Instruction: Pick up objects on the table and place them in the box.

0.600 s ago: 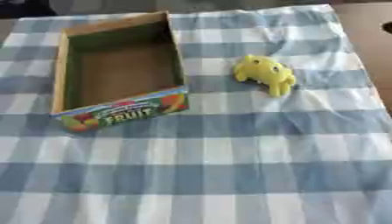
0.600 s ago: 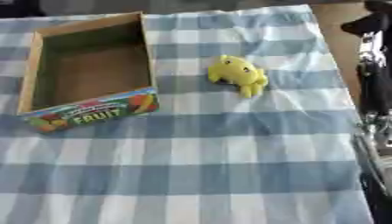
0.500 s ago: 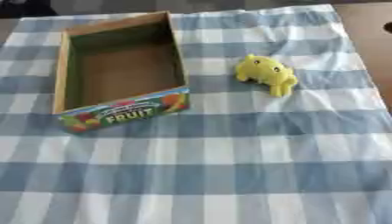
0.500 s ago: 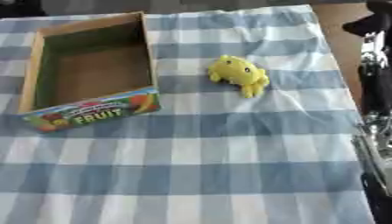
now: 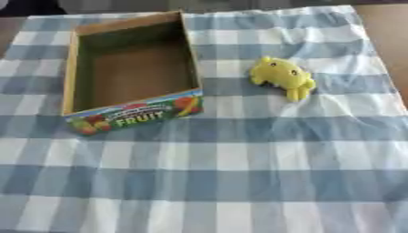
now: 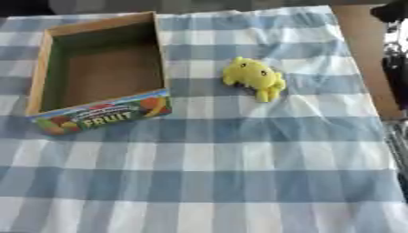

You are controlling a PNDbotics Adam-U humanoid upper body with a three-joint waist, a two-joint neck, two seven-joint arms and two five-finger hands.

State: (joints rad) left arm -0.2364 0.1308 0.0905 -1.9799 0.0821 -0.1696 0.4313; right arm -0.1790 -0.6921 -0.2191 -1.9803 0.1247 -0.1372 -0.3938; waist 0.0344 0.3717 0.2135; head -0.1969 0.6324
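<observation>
An open cardboard box [image 5: 130,73] with "FRUIT" printed on its near wall is seen on the blue-and-white checked cloth [image 5: 239,168], and only its bare brown floor shows inside. A yellow soft toy [image 5: 282,77] lies on the cloth just right of the box, apart from it. Dark parts of the robot's right arm [image 6: 396,68] are seen at the right edge, but neither hand is fully in view, so their state cannot be told.

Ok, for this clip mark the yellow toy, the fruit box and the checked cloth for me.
yellow toy [image 5: 280,76], left eye view, on the middle of its body.
fruit box [image 5: 135,118], left eye view, on its printed front wall.
checked cloth [image 6: 239,173], right eye view, on a bare stretch near the front.
</observation>
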